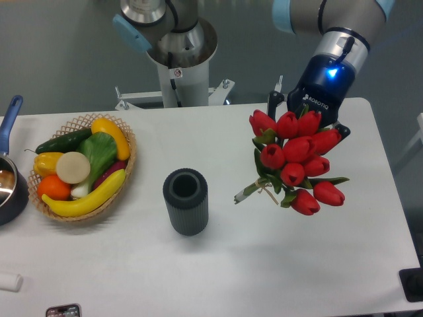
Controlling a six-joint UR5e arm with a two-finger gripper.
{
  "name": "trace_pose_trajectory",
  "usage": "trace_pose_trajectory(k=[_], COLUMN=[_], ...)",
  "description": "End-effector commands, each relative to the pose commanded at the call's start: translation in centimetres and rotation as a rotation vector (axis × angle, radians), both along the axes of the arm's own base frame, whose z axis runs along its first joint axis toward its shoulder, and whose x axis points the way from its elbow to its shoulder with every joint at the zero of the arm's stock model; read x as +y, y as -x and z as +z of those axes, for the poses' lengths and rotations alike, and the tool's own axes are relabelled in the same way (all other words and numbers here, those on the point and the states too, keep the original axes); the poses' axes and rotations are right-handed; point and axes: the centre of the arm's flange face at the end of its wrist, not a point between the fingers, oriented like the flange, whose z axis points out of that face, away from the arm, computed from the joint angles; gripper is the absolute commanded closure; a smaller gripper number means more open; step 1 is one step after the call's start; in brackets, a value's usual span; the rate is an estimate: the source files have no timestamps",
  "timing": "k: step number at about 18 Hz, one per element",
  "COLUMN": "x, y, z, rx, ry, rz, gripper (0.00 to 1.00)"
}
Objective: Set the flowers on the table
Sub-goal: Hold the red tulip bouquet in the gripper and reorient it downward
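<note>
The flowers, a bunch of red tulips with green leaves and stems tied with tan string, hang tilted at the right of the table, with the stem ends pointing down-left. My gripper comes in from the upper right with a blue light lit on its wrist. One dark finger shows on each side of the blooms, and it is shut on the flowers. The blooms hide the grip point. The bunch is just right of the vase, apart from it.
A dark ribbed cylindrical vase stands upright and empty at the table's middle. A wicker basket of fruit and vegetables sits at the left. A blue-handled pot is at the left edge. The arm's base column stands behind the table.
</note>
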Motion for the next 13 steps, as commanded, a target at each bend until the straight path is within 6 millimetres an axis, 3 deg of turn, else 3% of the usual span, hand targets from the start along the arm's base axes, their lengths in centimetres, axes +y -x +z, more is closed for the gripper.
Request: trace_pose_trajectory(k=[4, 9, 13], x=[-0.1, -1.0, -1.4], y=[0.0, 0.6, 0.6], z=[-0.6, -3.2, -4.0], rx=[0.059, 0.183, 0.223], ry=[0.011, 0.204, 0.284], rz=[-0.017, 0.020, 0.031], gripper=[0.56, 0.56, 0.56])
